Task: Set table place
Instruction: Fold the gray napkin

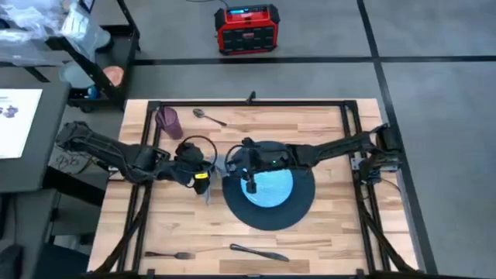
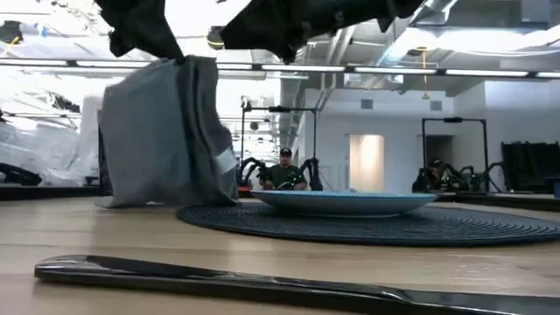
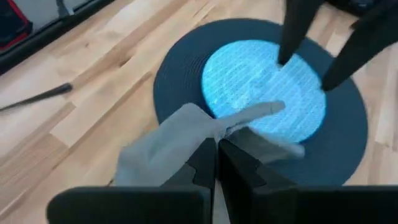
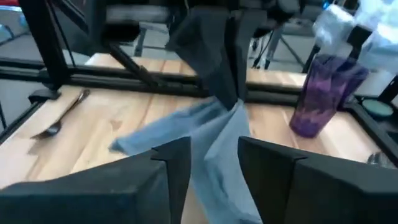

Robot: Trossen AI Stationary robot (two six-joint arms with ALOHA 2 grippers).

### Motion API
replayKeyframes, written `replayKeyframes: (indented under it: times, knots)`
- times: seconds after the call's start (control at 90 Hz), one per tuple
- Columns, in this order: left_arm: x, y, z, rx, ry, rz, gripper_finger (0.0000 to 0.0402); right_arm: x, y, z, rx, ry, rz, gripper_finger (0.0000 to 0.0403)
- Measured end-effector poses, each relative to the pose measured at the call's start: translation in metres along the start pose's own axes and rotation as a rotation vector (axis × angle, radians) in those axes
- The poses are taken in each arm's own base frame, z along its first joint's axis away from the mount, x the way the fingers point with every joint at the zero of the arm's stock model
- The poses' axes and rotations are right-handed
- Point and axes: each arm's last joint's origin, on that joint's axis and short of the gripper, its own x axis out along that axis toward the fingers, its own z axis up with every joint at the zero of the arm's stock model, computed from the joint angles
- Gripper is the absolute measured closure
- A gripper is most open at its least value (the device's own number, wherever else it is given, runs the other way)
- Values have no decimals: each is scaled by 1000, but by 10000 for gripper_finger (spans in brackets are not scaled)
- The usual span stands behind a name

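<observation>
Left gripper point(image 3: 217, 163) pinches the grey napkin point(image 3: 168, 149) at the mat's point(image 1: 298, 208) edge; right gripper point(image 4: 214, 165) spread.

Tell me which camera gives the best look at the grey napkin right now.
The low view: the grey napkin hangs full length from the left gripper, its lower edge touching the table beside the mat. The left wrist view shows its folds; the right wrist view shows part; the high view barely shows it.

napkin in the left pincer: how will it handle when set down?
Likely floppy: the grey napkin hangs in loose folds from the shut left pincer. Probably light. It may crumple, or drape onto the mat beside it.
</observation>
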Motion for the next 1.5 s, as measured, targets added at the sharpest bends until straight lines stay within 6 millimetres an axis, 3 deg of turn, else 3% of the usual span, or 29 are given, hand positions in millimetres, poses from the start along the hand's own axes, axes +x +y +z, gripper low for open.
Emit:
replayKeyframes:
  times: [0.3,0.744,0.978,1.211,1.5]
  knots:
    - [2,2,3,-5,-12,6,401,9,-7,5,46,24,41,266]
    - [9,4,19,-23,-79,-30,401,14,-18,8,106,-19,-44,256]
    - [11,7,21,-27,-86,-18,401,28,-17,11,105,-26,-48,256]
    - [12,8,19,-13,-68,-10,401,38,-20,5,106,115,-49,261]
    - [11,8,20,-14,-78,-9,401,34,-22,8,115,275,-114,285]
